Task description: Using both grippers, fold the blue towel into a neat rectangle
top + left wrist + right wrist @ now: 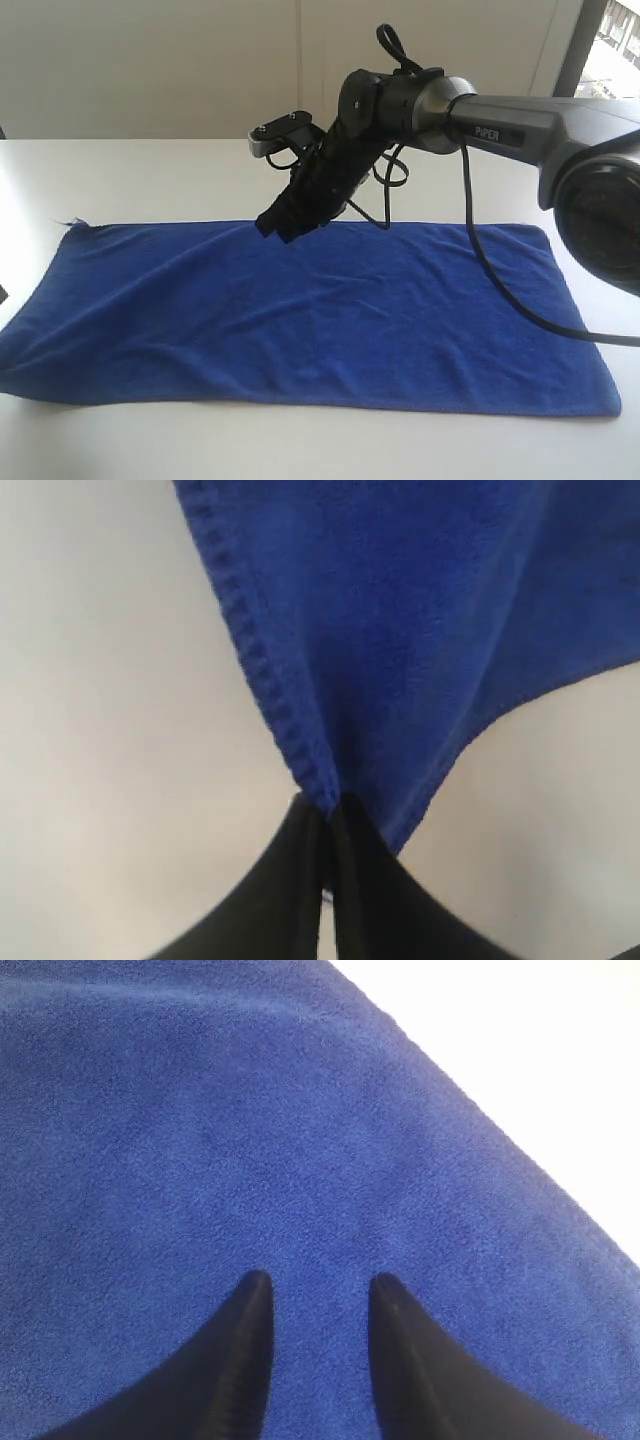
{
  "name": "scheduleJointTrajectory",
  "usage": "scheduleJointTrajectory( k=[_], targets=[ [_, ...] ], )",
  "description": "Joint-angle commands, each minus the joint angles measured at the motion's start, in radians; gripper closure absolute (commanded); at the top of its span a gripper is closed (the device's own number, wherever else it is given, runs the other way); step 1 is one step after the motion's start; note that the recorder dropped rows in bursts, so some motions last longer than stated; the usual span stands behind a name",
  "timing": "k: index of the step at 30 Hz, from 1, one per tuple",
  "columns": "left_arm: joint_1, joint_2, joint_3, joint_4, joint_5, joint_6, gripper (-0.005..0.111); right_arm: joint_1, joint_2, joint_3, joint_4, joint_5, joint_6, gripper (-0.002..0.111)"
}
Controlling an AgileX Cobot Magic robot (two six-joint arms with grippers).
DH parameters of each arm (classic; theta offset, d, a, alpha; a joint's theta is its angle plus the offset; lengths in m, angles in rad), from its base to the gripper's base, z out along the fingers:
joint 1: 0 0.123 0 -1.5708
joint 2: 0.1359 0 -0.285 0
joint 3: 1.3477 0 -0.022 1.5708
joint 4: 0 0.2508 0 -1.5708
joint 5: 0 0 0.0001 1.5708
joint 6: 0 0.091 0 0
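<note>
The blue towel (320, 320) lies spread flat and wide on the white table (150, 170), with a loose thread at its far left corner. My right gripper (283, 230) hangs tilted over the towel's far edge near the middle. In the right wrist view its jaws (318, 1285) stand apart just over the towel (250, 1140), with only cloth showing between them. In the left wrist view my left gripper (328, 810) is shut on a hemmed corner of the towel (400, 630), which stretches away from the jaws. Only small dark bits of the left arm show at the left edge of the exterior view.
The right arm's black cable (500, 290) droops across the towel's right part. A pale wall stands behind the table, and a window (615, 45) is at the far right. Bare tabletop runs along the towel's near edge.
</note>
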Motion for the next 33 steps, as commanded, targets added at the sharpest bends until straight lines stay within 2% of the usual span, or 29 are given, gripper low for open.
scheduleJointTrajectory(
  k=[1, 2, 5, 7, 9, 12, 14, 15, 17, 19, 20, 23, 27, 33],
  targets=[
    [0.0, -0.006, 0.056, 0.065, -0.053, -0.016, 0.083, -0.006, -0.001, 0.005, -0.004, 0.021, -0.001, 0.081],
    [0.0, -0.006, 0.058, 0.102, -0.074, -0.045, 0.072, -0.006, -0.001, 0.005, -0.004, 0.027, -0.014, 0.083],
    [0.0, -0.006, 0.054, 0.173, -0.087, -0.107, 0.052, -0.01, -0.001, 0.005, -0.01, 0.059, -0.018, 0.088],
    [0.0, -0.006, 0.054, 0.198, -0.102, -0.136, 0.044, -0.012, -0.003, 0.005, -0.04, 0.091, -0.018, 0.093],
    [0.0, -0.006, 0.043, 0.204, -0.138, -0.155, 0.042, -0.019, -0.011, 0.005, -0.103, 0.111, -0.007, 0.097],
    [-0.002, -0.006, 0.0, 0.163, -0.226, -0.156, 0.045, -0.037, -0.035, 0.003, -0.243, 0.118, 0.062, 0.102],
    [-0.002, -0.006, -0.054, 0.033, -0.313, -0.154, 0.049, -0.07, -0.065, -0.01, -0.364, 0.118, 0.158, 0.104],
    [-0.006, -0.006, -0.089, -0.106, -0.36, -0.117, 0.058, -0.097, -0.086, -0.019, -0.401, 0.145, 0.192, 0.107],
    [-0.024, 0.004, -0.131, -0.246, -0.389, 0.002, 0.077, -0.124, -0.102, -0.028, -0.401, 0.208, 0.194, 0.108],
    [-0.058, 0.031, -0.182, -0.327, -0.385, 0.168, 0.103, -0.152, -0.112, -0.03, -0.399, 0.338, 0.176, 0.108],
    [-0.077, 0.058, -0.218, -0.344, -0.384, 0.215, 0.106, -0.164, -0.112, -0.03, -0.397, 0.409, 0.164, 0.108],
    [-0.118, 0.153, -0.316, -0.335, -0.385, 0.209, 0.107, -0.191, -0.123, 0.019, -0.394, 0.409, 0.153, 0.108],
    [-0.121, 0.286, -0.446, -0.311, -0.285, 0.18, 0.107, -0.201, -0.201, 0.187, -0.395, 0.409, 0.155, 0.108],
    [-0.121, 0.378, -0.55, -0.268, -0.267, 0.167, 0.107, -0.211, -0.353, 0.467, -0.397, 0.354, 0.215, 0.108]
  ],
)
